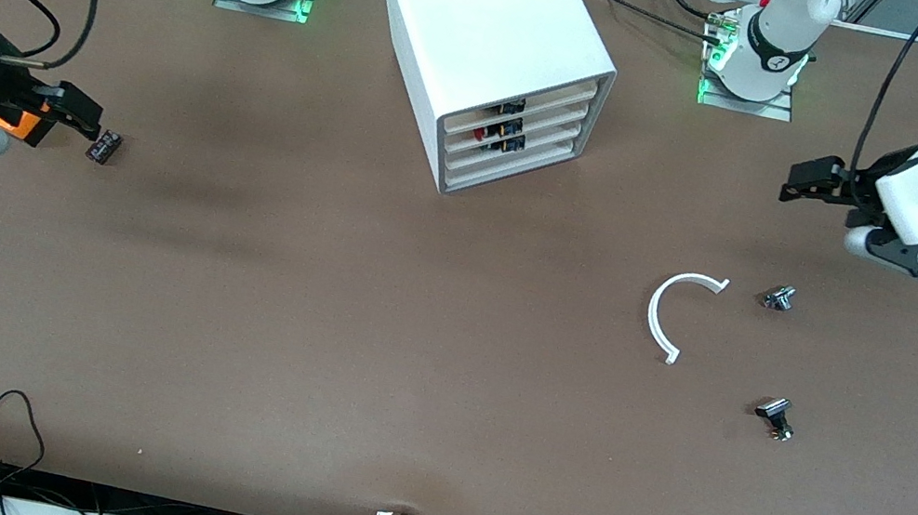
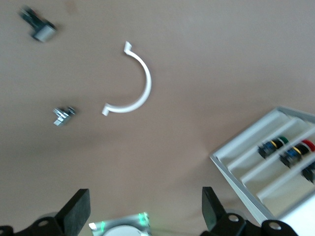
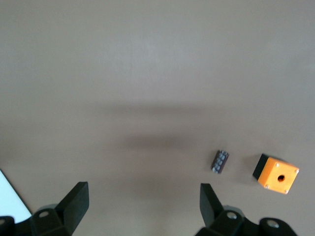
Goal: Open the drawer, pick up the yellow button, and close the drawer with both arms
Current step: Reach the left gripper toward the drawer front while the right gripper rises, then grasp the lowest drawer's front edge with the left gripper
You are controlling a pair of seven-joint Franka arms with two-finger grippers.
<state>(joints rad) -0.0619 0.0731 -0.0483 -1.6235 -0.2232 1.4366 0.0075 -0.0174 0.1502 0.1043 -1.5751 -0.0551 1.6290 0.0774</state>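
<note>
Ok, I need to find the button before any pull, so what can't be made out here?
- Front view: the caps inside the cabinet are too small to tell which is orange-yellow, or whether the top drawer holds it.
- Left wrist view: the picture's edge cuts the cabinet off. The open left gripper hangs over table near it.
- Front view: the orange cube is mostly hidden by the open right gripper over it.

cabinet [image 1: 498, 38] 1 (four drawers) | arms 2 | white arc [image 1: 664, 313] 1
</note>
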